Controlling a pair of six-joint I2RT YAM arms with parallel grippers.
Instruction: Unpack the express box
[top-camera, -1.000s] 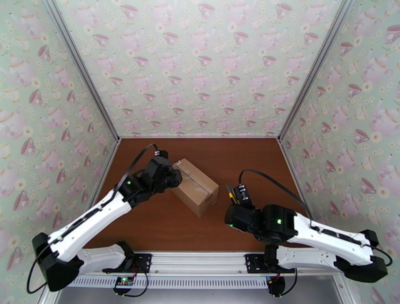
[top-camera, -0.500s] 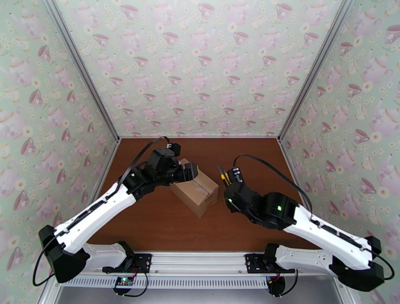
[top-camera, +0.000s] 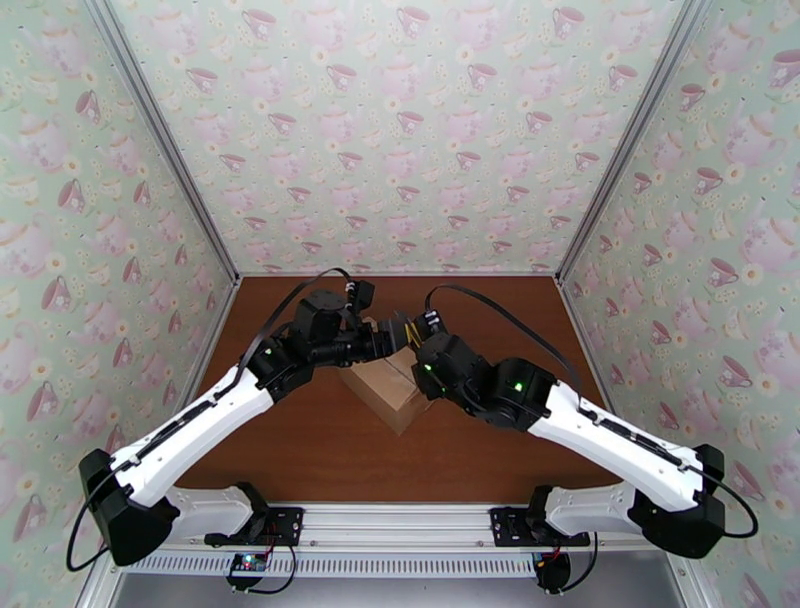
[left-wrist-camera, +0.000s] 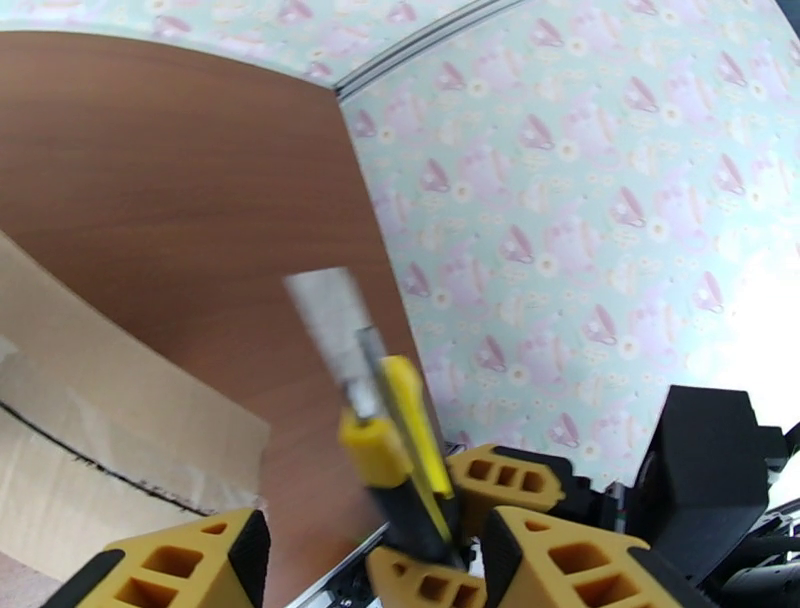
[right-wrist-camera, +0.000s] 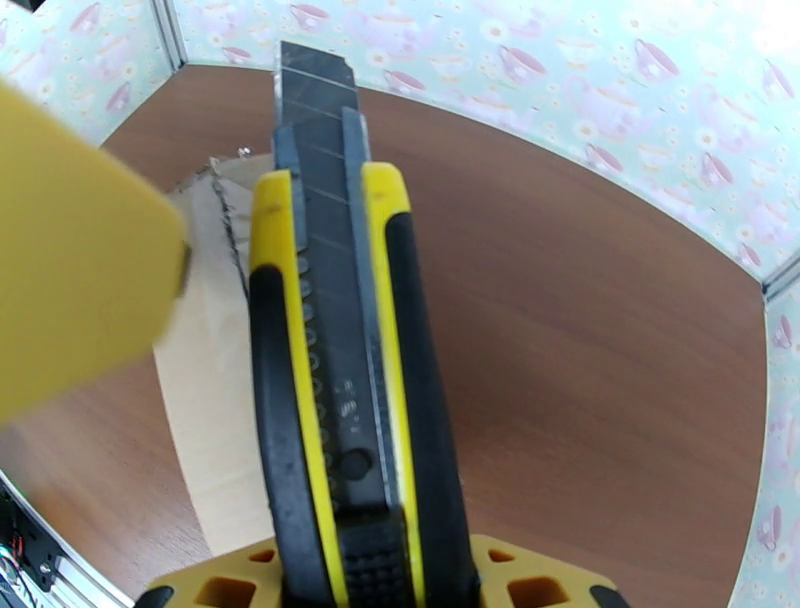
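The express box (top-camera: 393, 393) is a plain brown carton lying slantwise mid-table, its top flaps down. In the left wrist view the box (left-wrist-camera: 90, 420) shows a dark line along its taped seam. My right gripper (top-camera: 408, 336) is shut on a yellow-and-black utility knife (right-wrist-camera: 345, 380) with its blade out, over the box's far end. My left gripper (top-camera: 386, 342) hovers right beside it, open, and its yellow fingers (left-wrist-camera: 170, 560) flank the knife (left-wrist-camera: 385, 430) without touching it. In the right wrist view the box (right-wrist-camera: 205, 400) lies under the knife.
Brown tabletop (top-camera: 480, 310) lies all round the box. Teacup-patterned walls (top-camera: 400, 130) close off the back and both sides. The metal rail (top-camera: 400, 520) with the arm bases runs along the near edge.
The right arm swung left and away from its base, carrying the knife to the box's far end. The left gripper moved right over the box and opened wider.
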